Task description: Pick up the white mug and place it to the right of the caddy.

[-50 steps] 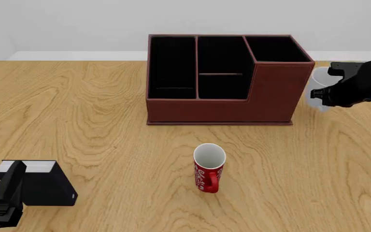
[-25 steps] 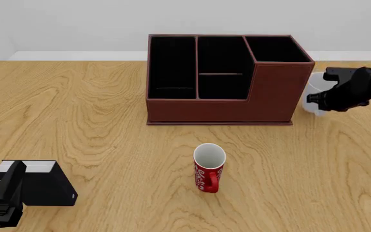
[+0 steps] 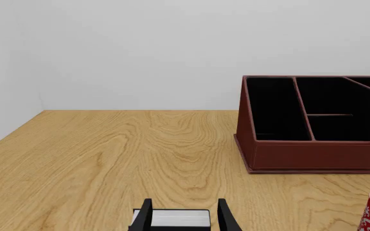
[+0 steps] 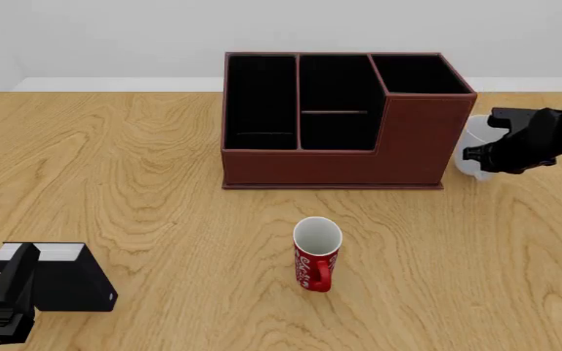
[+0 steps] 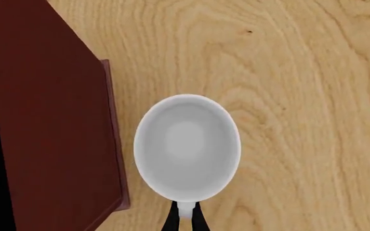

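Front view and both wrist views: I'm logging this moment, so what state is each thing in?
White mug: upright, empty, right of the caddy, rim held by the right gripper.
Caddy: upright, visible compartments empty.
Red mug: upright, free.
Black box: on the table, between the open jaws of the left gripper.

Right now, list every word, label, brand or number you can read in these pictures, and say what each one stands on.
White script lettering on the side of the red ceramic mug: too small and turned to read; no word can be quoted.
Plain white glossy mug: no text.
Dark red-brown compartment caddy: no text.
Small black box with a white top: no text visible.
Wooden table: no text.
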